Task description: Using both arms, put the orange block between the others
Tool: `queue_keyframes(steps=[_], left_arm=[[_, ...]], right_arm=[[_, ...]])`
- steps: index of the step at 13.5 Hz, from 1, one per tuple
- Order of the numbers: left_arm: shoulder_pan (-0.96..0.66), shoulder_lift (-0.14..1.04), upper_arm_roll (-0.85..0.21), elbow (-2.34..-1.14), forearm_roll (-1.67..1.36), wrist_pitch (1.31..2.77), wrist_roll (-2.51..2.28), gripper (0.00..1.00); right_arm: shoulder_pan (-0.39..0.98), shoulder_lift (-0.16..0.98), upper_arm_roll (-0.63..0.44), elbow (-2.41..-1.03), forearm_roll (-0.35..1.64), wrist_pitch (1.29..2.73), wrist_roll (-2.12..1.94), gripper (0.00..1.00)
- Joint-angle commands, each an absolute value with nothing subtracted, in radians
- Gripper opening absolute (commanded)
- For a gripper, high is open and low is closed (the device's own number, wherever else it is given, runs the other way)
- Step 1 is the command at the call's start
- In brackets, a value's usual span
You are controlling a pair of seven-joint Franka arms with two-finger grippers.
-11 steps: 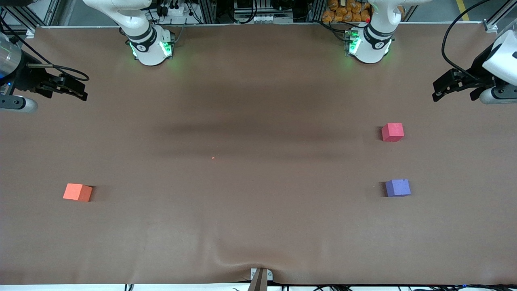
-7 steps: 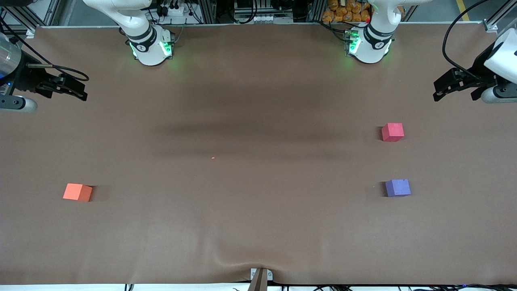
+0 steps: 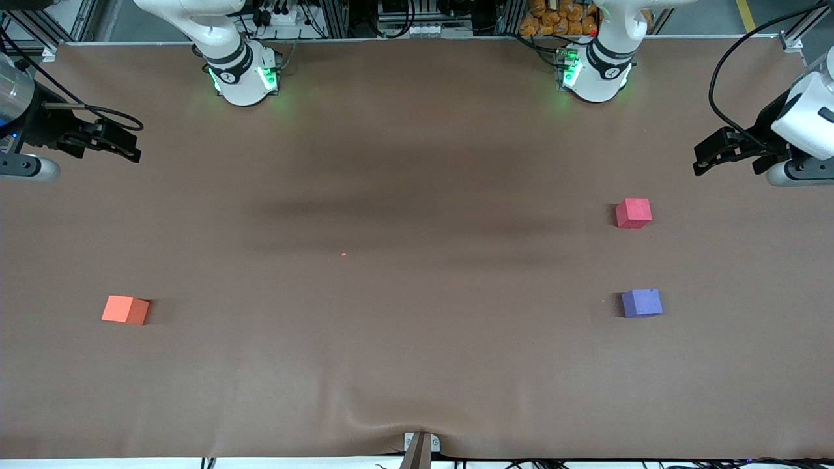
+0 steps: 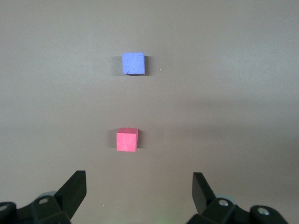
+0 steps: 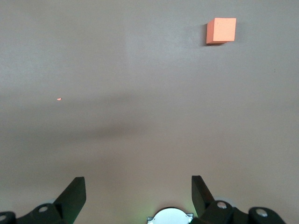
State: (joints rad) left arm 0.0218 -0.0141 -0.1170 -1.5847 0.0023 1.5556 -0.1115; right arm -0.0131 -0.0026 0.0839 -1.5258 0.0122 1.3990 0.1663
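An orange block [image 3: 125, 310] sits alone on the brown table [image 3: 417, 365] toward the right arm's end. Well apart, toward the left arm's end, a pinkish-red cube [image 3: 633, 213] and a purple-blue cube [image 3: 642, 303] stand with a gap between them, the purple-blue one nearer the front camera. The right gripper [image 3: 127, 146] and left gripper [image 3: 707, 156] hover over the table's ends, jaws spread wide and empty.

My left arm [image 3: 805, 124] and right arm [image 3: 19, 111] run off the front view's edges; a tiny orange speck [image 3: 343, 255] is too small to identify
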Motion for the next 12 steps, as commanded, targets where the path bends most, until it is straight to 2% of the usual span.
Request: queue_keyframes(steps=[1, 12], left_arm=[[0.026, -0.008, -0.123, -1.565, 0.000, 1.549, -0.097, 1.00], [0.026, -0.005, -0.123, -1.574, 0.000, 1.549, -0.097, 1.00]], right_arm=[[-0.029, 0.003, 0.095, -1.509, 0.002, 1.388, 0.153, 1.00], [-0.032, 0.002, 0.095, -1.506, 0.002, 1.388, 0.152, 1.00]])
